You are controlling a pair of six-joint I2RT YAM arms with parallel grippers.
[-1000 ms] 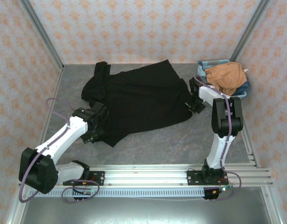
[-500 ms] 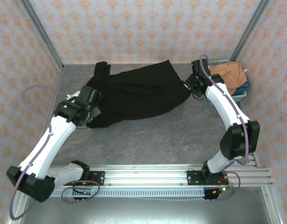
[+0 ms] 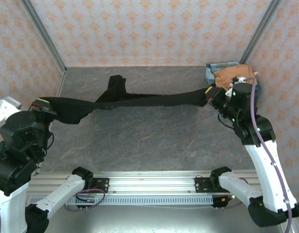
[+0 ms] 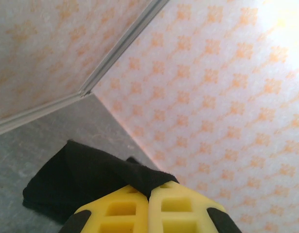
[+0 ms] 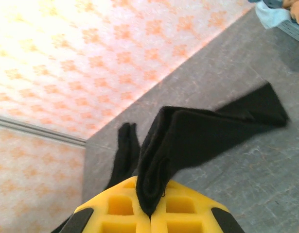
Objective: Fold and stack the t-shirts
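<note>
The light-blue basket (image 3: 211, 73) sat at the upper right of the overhead view, with the orange-tan t-shirt (image 3: 233, 76) heaped inside it. The black t-shirt (image 3: 149, 100) was drawn out as a narrow band across the middle of the frame, its long axis running left to right. The left gripper (image 3: 43, 103) pinched one end near the left edge. The right gripper (image 3: 211, 95) pinched the other end just beside the basket. Both pincers' yellow pads (image 5: 115, 206) were pressed together on the cloth.

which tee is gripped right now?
The black t-shirt, stretched between the shut left gripper and right gripper. The orange-tan t-shirt lies bunched in the light-blue basket, ungripped.
</note>
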